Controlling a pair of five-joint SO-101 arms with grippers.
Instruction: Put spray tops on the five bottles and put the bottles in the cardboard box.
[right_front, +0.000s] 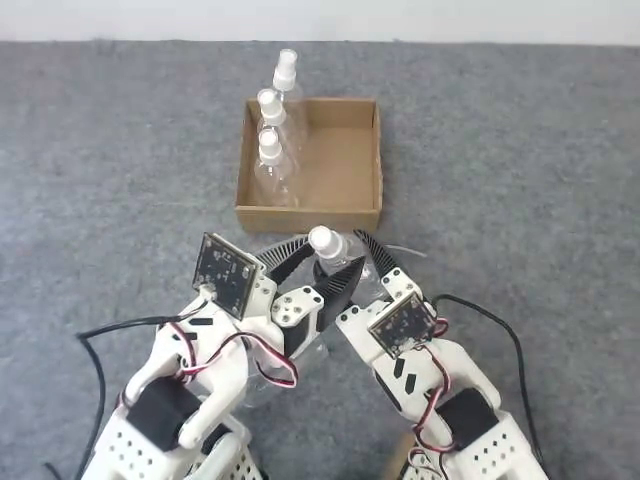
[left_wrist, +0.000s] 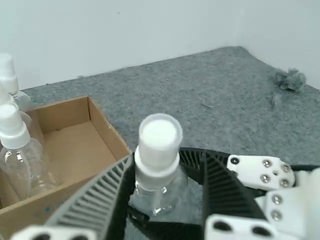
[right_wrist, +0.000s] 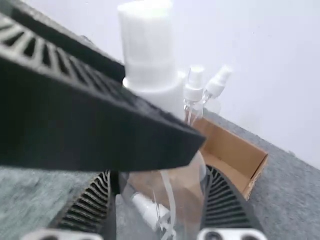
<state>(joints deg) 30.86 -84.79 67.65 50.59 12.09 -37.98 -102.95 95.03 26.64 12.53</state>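
Observation:
A clear bottle (right_front: 335, 268) with a white spray top (right_front: 322, 239) stands upright just in front of the cardboard box (right_front: 345, 213). Both grippers meet at it. My left gripper (left_wrist: 160, 187) has its black ribbed fingers (left_wrist: 100, 197) half open about the neck under the spray top (left_wrist: 159, 142). My right gripper (right_wrist: 160, 212) is shut on the bottle's body (right_wrist: 165, 195), lower down. In the high view the left gripper (right_front: 312, 265) comes in from the left and the right gripper (right_front: 352, 268) from the right. Three capped bottles (right_front: 272, 160) stand along the box's left side.
The box's right half (right_front: 345, 160) holds nothing. Grey carpet surrounds it. Cables (right_front: 95, 350) trail beside both arm bases. Something clear, perhaps another bottle, lies under the left arm (right_front: 262, 382). A tuft of fluff (left_wrist: 289, 80) lies far off by the wall.

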